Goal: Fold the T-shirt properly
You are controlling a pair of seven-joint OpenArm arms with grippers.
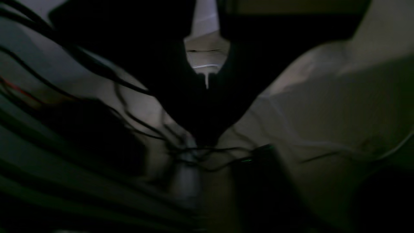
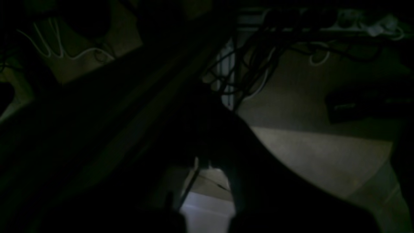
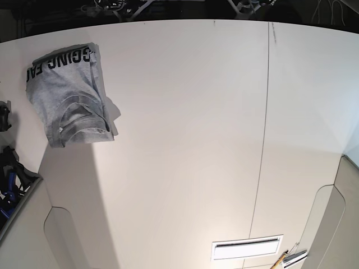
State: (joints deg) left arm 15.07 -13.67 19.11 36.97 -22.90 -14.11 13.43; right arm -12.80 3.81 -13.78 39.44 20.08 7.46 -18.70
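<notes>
The light grey T-shirt lies folded into a compact bundle at the far left of the white table, with black lettering along its far edge and the ribbed neck towards me. Neither gripper shows in the base view. In the dark left wrist view my left gripper is a black silhouette with its jaws meeting at the tip, holding nothing. In the dark right wrist view my right gripper looks the same, jaws together and empty. Both wrist views look at floor and cables, away from the shirt.
A thin seam runs front to back across the table. A vent slot sits near the front edge. Black and blue gear stands off the left edge. Cables and a dark box lie below; more cables hang nearby.
</notes>
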